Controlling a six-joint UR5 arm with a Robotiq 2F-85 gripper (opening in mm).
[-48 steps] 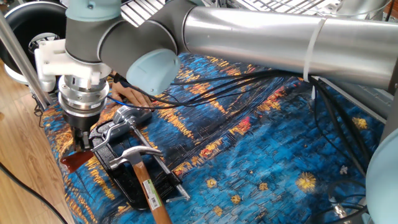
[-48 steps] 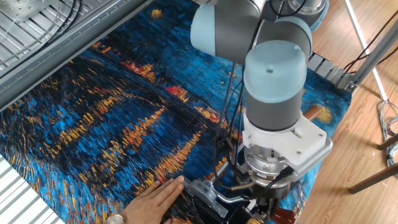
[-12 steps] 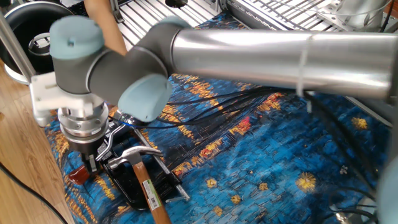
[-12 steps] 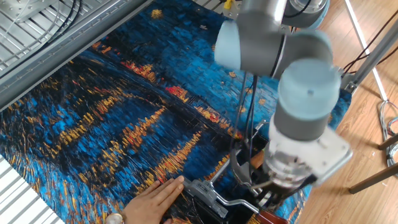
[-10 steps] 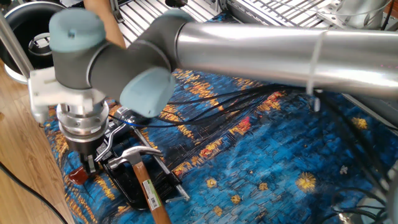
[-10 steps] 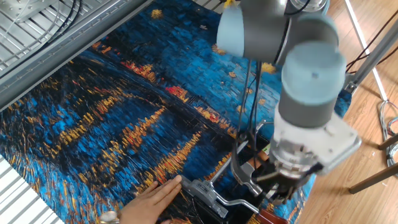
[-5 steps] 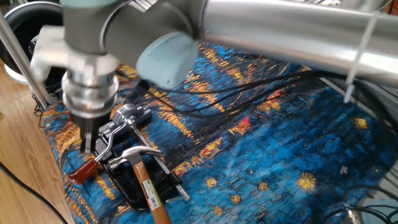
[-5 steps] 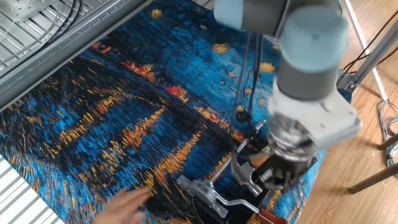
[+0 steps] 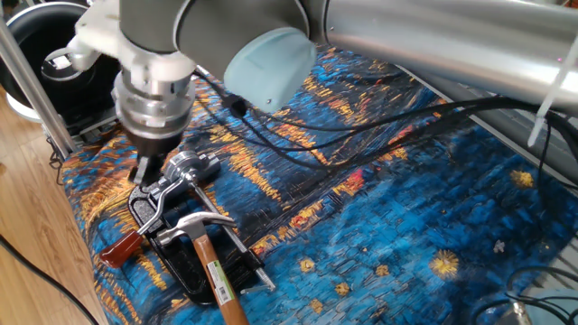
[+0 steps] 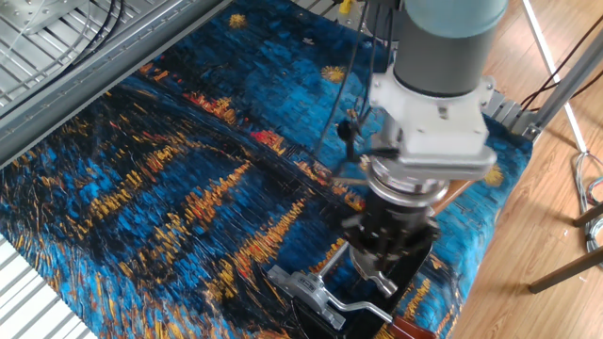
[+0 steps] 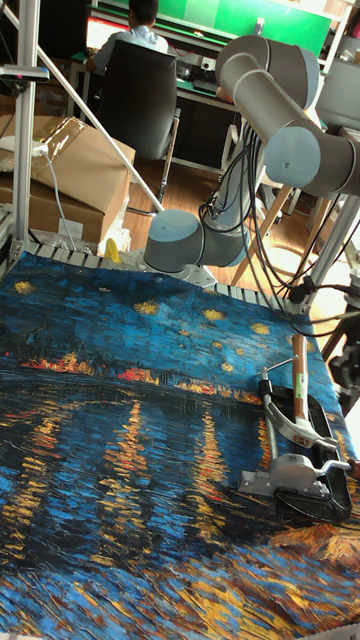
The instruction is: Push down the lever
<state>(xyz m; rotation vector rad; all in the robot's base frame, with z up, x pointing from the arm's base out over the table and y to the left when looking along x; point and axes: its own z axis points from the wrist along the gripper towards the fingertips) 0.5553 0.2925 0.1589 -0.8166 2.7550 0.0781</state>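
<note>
The lever (image 9: 122, 247) is a thin silver rod with a dark-red end, lying low over the starry cloth at the table's front left corner. Its rod runs up to a round silver pivot (image 9: 187, 168). My gripper (image 9: 147, 171) hangs just above the clamp body beside the pivot, fingers close together and holding nothing, clear of the red end. In the other fixed view the gripper (image 10: 389, 266) is blurred above the silver clamp arm (image 10: 311, 287), with the lever's red tip (image 10: 407, 330) at the bottom edge. The tall view shows the clamp (image 11: 296, 470) and part of my gripper.
A steel-headed hammer (image 9: 200, 226) with a wooden shaft lies across a black base (image 9: 181, 275) right of the lever. Black cables (image 9: 298, 135) trail over the cloth. The table edge and wooden floor lie just left, with a metal pole (image 9: 27, 81) and a black bin (image 9: 36, 41).
My gripper has risen and moved back from the lever's red end toward the pivot. The human hand beside the clamp has left the view. The lever stays low.
</note>
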